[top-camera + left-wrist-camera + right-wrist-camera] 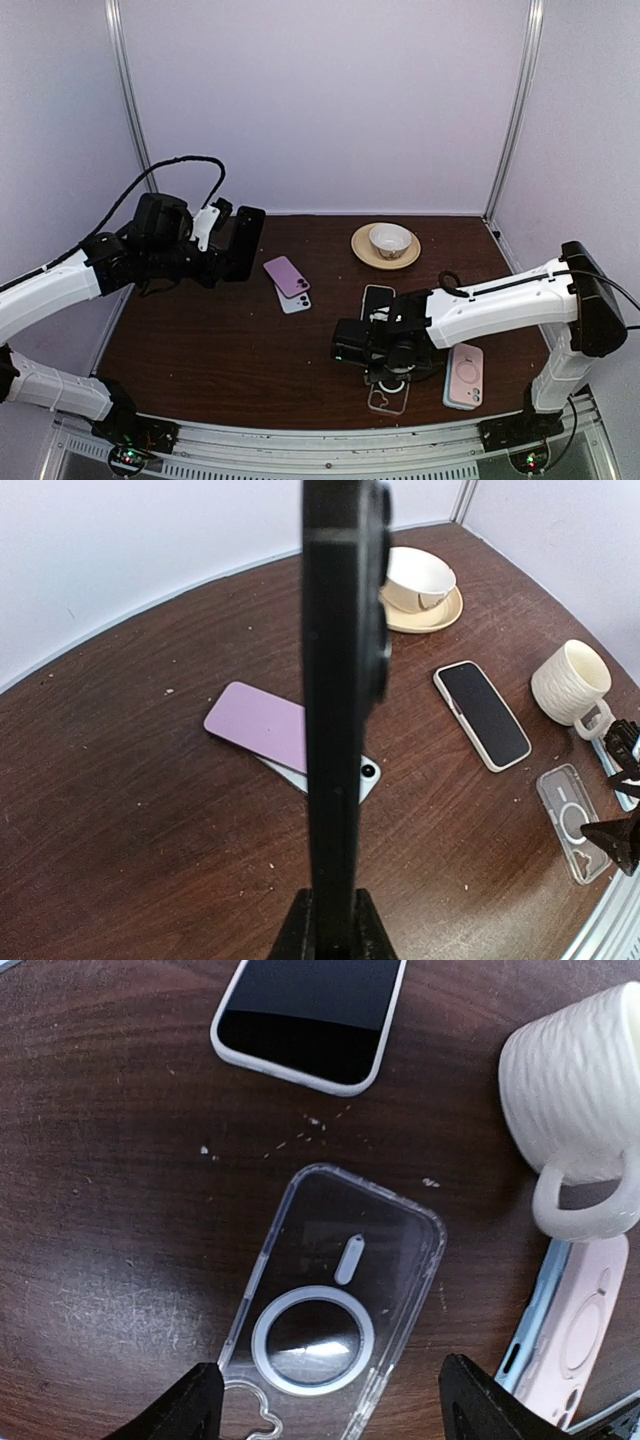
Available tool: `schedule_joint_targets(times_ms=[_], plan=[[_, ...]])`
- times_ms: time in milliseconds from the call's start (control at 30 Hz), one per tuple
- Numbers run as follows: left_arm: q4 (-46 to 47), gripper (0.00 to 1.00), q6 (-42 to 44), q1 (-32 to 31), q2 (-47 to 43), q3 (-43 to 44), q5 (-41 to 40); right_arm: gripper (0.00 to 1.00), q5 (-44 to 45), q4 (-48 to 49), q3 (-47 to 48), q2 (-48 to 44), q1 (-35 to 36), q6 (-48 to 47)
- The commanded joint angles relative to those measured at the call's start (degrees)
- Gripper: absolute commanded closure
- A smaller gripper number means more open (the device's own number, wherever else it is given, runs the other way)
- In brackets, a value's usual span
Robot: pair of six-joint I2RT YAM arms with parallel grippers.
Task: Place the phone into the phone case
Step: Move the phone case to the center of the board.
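My left gripper (330, 925) is shut on the lower end of a black phone (345, 680), which stands upright and edge-on above the table; the top view has it at the left (245, 243). A clear phone case (335, 1300) with a white ring lies flat, hollow side up, near the front edge (388, 397). My right gripper (330, 1410) hangs open over the case's near end, a finger (185, 1405) on each side of it and nothing gripped between them.
A purple phone (255, 723) lies across a pale one at centre left. A phone in a white case (310, 1015), a white ribbed mug (580, 1100) and a pink case (575, 1330) crowd around the clear case. A cup on a saucer (386, 245) sits at the back.
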Motion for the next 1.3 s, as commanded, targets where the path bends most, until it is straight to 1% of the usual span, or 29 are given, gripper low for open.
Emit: schedule_joint_targets(times_ms=[0,67,200,300,433,567,633,733,833,900,933,967,1000,1067,1133,1167,1200,1267], plan=[[3.99,1.00,-0.59,0.51,-0.11,0.15,3.56,0.23,-4.66,8.55,-2.62,1.07,0.39,3.01],[4.26,1.00,-0.53,0.56,-0.50,0.00,3.48,0.23,-5.00,10.15,-0.88,3.08,0.38,1.62],[4.34,1.00,-0.28,0.62,-0.85,-0.13,3.27,0.27,-6.10,8.50,4.10,7.99,0.35,-1.06],[4.17,1.00,-0.22,0.77,-0.66,0.02,3.70,0.36,-9.31,11.12,1.81,9.54,-0.51,-1.60],[4.17,1.00,-0.27,1.22,-0.70,0.04,4.19,0.51,-11.29,14.03,-1.41,8.51,-1.18,-1.58],[4.23,1.00,-0.21,2.01,-0.57,0.04,4.26,0.72,-13.20,16.18,-1.71,7.81,-1.21,-4.52],[4.22,1.00,-0.30,2.77,-0.35,0.12,4.60,0.80,-16.22,18.32,-0.70,8.27,-1.07,-8.63],[4.41,1.00,-0.61,3.72,-0.24,0.04,5.15,0.88,-23.95,21.58,2.96,10.26,0.54,-19.48],[4.41,1.00,-0.68,4.06,-0.07,-0.05,5.24,0.95,-27.42,17.81,11.30,14.17,3.86,-34.05],[4.32,1.00,-0.71,4.15,0.00,0.04,5.43,0.95,-29.36,12.39,18.59,18.27,6.37,-44.17],[4.32,1.00,-0.66,4.22,-0.09,0.11,5.46,0.93,-30.37,9.45,23.44,21.30,7.60,-49.02],[4.37,1.00,-0.49,4.24,-0.17,0.08,5.48,0.93,-30.91,6.46,25.52,22.69,8.65,-53.88],[4.37,1.00,-0.44,4.32,-0.33,0.05,5.20,0.93,-30.81,3.15,29.71,25.62,9.42,-57.82],[4.40,1.00,-0.24,4.41,-0.52,-0.12,4.81,0.92,-27.98,-4.05,34.87,29.66,9.98,-64.02],[4.40,1.00,-0.09,4.42,-0.54,-0.07,4.61,0.92,-23.83,-8.06,37.83,32.35,9.88,-69.21],[4.31,1.00,-0.05,4.42,-0.47,-0.05,4.56,0.90,-21.97,-9.45,38.63,33.22,9.87,-70.86],[4.23,1.00,-0.07,4.49,-0.46,-0.05,4.56,0.86,-19.51,-10.35,39.12,33.65,9.87,-72.02],[4.22,1.00,0.01,4.51,-0.46,0.03,4.56,0.75,-14.29,-11.86,39.42,33.33,9.87,-72.33]])
